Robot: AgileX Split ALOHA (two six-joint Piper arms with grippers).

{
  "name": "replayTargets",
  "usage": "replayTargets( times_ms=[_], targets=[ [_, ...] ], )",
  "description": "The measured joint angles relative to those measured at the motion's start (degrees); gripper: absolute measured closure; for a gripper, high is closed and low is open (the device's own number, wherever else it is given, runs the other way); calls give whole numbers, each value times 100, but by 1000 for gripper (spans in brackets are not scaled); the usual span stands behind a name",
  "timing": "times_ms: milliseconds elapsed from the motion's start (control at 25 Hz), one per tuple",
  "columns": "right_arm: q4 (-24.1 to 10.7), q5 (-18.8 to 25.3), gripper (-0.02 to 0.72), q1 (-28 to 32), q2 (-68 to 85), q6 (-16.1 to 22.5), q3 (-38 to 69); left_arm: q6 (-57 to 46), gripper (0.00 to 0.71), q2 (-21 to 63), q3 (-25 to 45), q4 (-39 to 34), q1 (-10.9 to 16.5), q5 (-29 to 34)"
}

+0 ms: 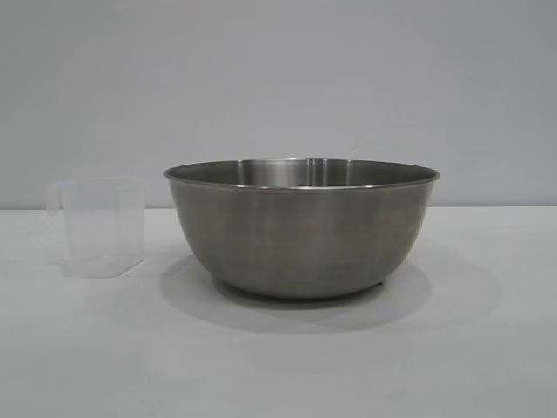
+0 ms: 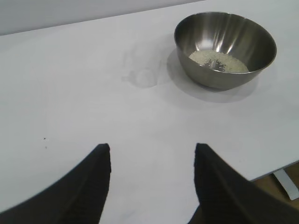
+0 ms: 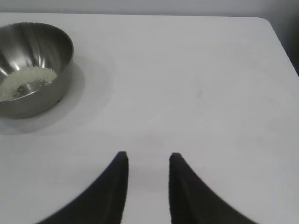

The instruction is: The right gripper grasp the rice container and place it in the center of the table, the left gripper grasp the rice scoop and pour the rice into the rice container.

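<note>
The rice container (image 1: 300, 226), a wide steel bowl, stands on the white table (image 1: 278, 366) near its middle. Off-white rice (image 2: 218, 60) lies heaped in its bottom (image 3: 25, 79). The rice scoop (image 1: 100, 226), a clear plastic cup with a side handle, stands upright to the bowl's left and looks empty; it shows faintly in the left wrist view (image 2: 142, 70). My left gripper (image 2: 153, 147) hangs open over bare table, well back from scoop and bowl (image 2: 224, 46). My right gripper (image 3: 148, 155) is open too, over bare table away from the bowl (image 3: 32, 70). Neither holds anything.
The table's far edge meets a plain grey wall (image 1: 278, 87). In the left wrist view a table edge (image 2: 280, 165) runs close by, with a white leg or bracket (image 2: 287, 182) below it. A rounded table corner (image 3: 268, 23) shows in the right wrist view.
</note>
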State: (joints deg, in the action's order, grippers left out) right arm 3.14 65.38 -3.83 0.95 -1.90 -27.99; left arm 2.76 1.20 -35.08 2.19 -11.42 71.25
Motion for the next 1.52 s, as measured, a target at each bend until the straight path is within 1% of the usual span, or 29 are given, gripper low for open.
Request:
replayTargets(
  times_ms=[120, 440, 1200, 1240, 1320, 1520],
  targets=[
    [0, 0, 488, 0, 0, 0, 0, 0, 363, 0, 395, -11, 0, -138],
    [0, 0, 488, 0, 0, 0, 0, 243, 363, 0, 688, 27, 0, -585],
    [0, 0, 488, 0, 0, 0, 0, 233, 363, 0, 698, 30, 16, -677],
    [0, 0, 488, 0, 0, 0, 0, 233, 363, 0, 698, 30, 61, -677],
    [0, 0, 488, 0, 0, 0, 0, 233, 363, 0, 698, 30, 275, -677],
    [0, 0, 488, 0, 0, 0, 0, 233, 363, 0, 698, 30, 1068, -677]
  ],
)
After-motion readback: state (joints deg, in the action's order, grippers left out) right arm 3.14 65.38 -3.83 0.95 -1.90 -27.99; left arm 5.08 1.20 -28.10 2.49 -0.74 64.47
